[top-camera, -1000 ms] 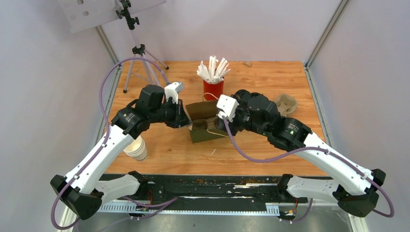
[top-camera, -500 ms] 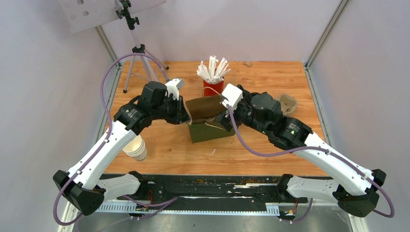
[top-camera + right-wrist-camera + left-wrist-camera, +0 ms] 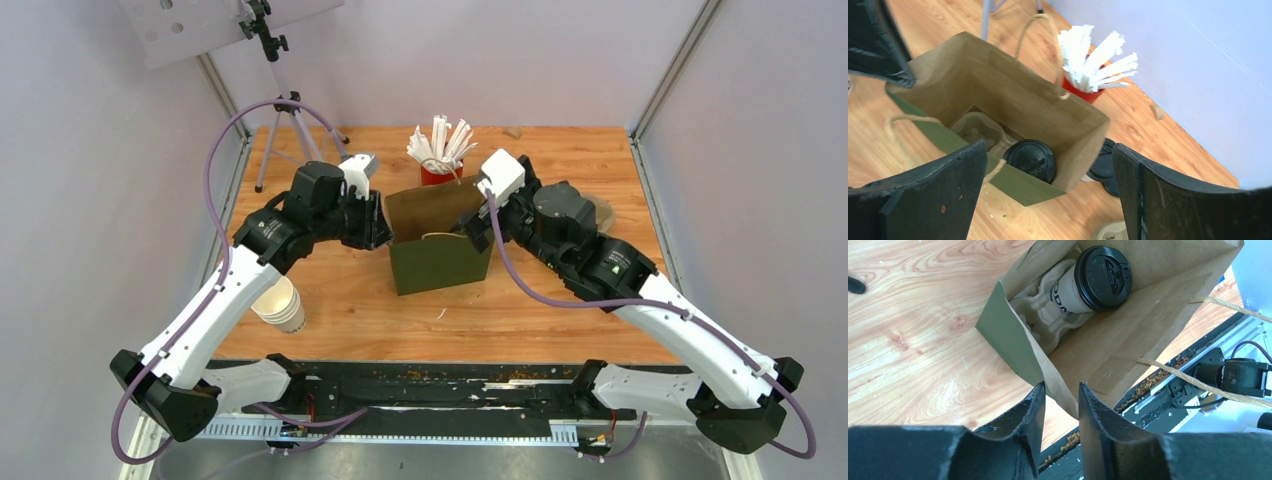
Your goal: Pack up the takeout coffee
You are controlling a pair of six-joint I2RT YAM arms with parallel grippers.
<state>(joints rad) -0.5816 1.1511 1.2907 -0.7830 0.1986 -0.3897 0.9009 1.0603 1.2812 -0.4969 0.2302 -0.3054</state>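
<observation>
The takeout coffee point(image 3: 1083, 285), a white cup with a black lid point(image 3: 1030, 160), sits in a pulp carrier point(image 3: 1043, 302) at the bottom of the green paper bag point(image 3: 440, 262). The bag stands upright with its mouth spread. My left gripper point(image 3: 1062, 386) is at the bag's left rim point(image 3: 385, 228). Its jaws are slightly open, with the paper edge loose in the gap. My right gripper point(image 3: 1049, 147) hovers wide open above the bag's right end point(image 3: 472, 230), holding nothing. In the top view the cup is hidden inside the bag.
A red cup of white sticks point(image 3: 440, 160) stands just behind the bag. Black lids point(image 3: 1105, 170) lie on the table by its right end, and a pulp carrier point(image 3: 602, 208) lies beyond. A stack of paper cups point(image 3: 283, 305) is front left, and a tripod point(image 3: 290, 125) back left.
The bag has gone from slumped low to standing upright. My right gripper lifted and spread wider. My left jaws parted off the rim they were pinching.
</observation>
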